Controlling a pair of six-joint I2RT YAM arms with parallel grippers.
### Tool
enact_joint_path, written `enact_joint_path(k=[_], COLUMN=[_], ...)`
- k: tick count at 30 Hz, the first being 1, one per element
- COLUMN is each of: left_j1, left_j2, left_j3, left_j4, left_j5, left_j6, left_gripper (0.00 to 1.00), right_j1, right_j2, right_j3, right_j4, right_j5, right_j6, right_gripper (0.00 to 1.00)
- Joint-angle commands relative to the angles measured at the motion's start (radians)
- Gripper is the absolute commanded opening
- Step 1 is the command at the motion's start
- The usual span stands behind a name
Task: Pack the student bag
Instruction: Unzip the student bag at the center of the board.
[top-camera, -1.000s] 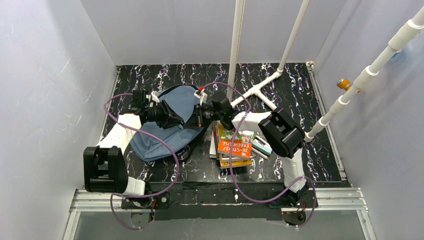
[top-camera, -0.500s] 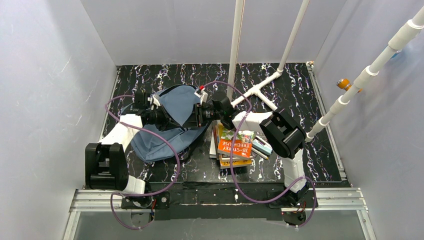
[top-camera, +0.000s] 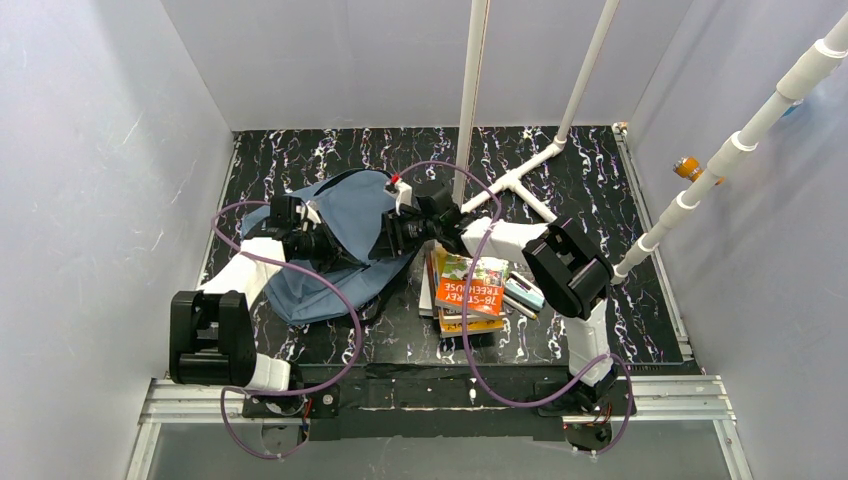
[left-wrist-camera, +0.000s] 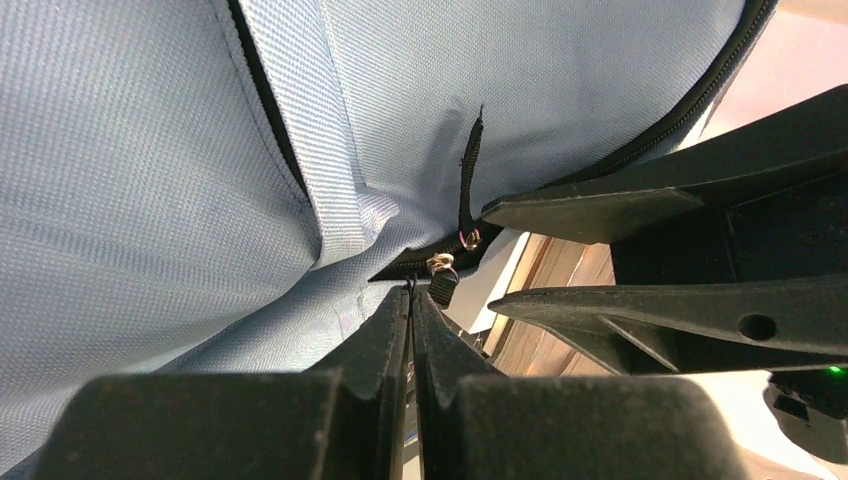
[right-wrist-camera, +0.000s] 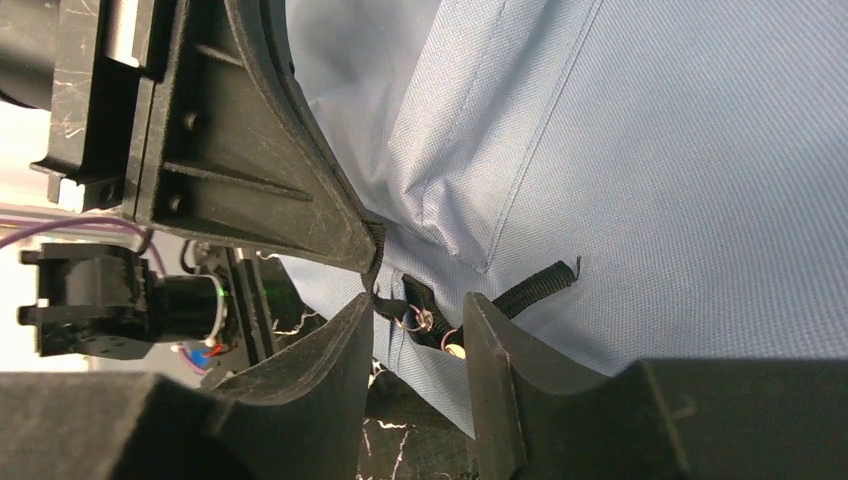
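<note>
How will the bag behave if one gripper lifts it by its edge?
Probably floppy: the bag folds and creases in both wrist views, so it should sag rather than hold shape. Its coarse weave looks matte, so it will likely not slip easily.

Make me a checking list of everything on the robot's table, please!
Surface: black marbled table.
Job's things: blue student bag lies left of centre, both grippers at it.
To be packed: stack of books right of the bag, outside it.
Grippers: left gripper shut at the bag's zipper; right gripper open, zipper pulls between its fingers.
Cables: purple cables loop over both arms.
Surroundings: white pipes, pale walls.
</note>
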Motion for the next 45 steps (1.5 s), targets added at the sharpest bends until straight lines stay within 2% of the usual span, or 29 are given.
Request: enact_joint_path(k=[1,4,8,10,13,21,32,35,43,45], left_j1=[0.002,0.002,0.002,0.002,0.002,0.001,0.001,0.001,0.001,0.002], left_j2=[-0.04,-0.036,-0.018,0.001,0.021,0.042,0.062,0.068,0.082,0.084], left_j3=[-0.031,-0.055,-0.089,-0.1,-0.108,-0.139,-0.187,-0.193,-0.206,-0.209], left_j4=[0.001,0.013,0.034,0.044,0.056,0.093,0.135,0.139,0.149,0.149], left_j5=[0.032,0.038,0.054,0.066,0.081,0.096,0.095,0.094,0.094,0.093], left_j6=[0.011,0.011,0.005,0.0,-0.001,-0.015,-0.02,-0.02,-0.02,-0.02], left_gripper=[0.0,0.0,0.0,0.0,0.0,0.0,0.0,0.0,0.0,0.0], right_j1=[0.028,0.061,0.124,0.158,0.196,0.224,0.277,0.275,0.268,0.267], right_j2=[-0.015,-0.014,0.017,0.053,0.096,0.159,0.134,0.138,0.106,0.102], right_j3=[0.113,0.169,0.259,0.32,0.391,0.434,0.423,0.409,0.19,0.149], right_j4=[-0.199,-0.321,-0.511,-0.598,-0.682,-0.762,-0.757,-0.76,-0.563,-0.508], right_j5=[0.102,0.277,0.531,0.655,0.759,0.875,1.004,0.989,0.982,0.969], right_j6=[-0.202,-0.277,-0.29,-0.286,-0.281,-0.194,-0.252,-0.237,-0.146,-0.144], right_gripper=[0.48,0.52,0.61,0.62,0.62,0.62,0.64,0.64,0.53,0.43])
